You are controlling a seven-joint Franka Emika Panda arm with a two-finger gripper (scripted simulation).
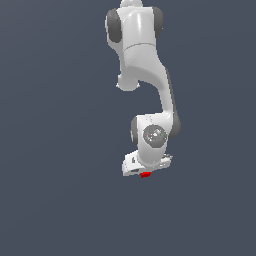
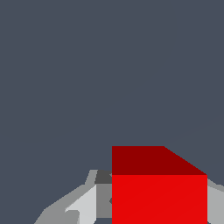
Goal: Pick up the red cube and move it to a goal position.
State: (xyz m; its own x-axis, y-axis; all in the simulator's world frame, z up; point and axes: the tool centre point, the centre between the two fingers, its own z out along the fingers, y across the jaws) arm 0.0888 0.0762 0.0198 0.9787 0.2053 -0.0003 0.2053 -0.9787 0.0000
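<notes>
Fingers [image 2: 83, 205] of the gripper [image 1: 145, 172] sit clamped on the red cube [image 2: 159, 197] from both sides, cube tucked under the white arm [image 1: 145, 75], plain grey ground [image 1: 50, 150] all around.

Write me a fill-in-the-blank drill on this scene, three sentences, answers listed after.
1. The cube is coloured ____.
2. In the wrist view the cube sits between the fingers of the ____.
3. In the exterior view the cube shows just below the white ____ of the arm.

Answers: red; pincer; pincer
</notes>
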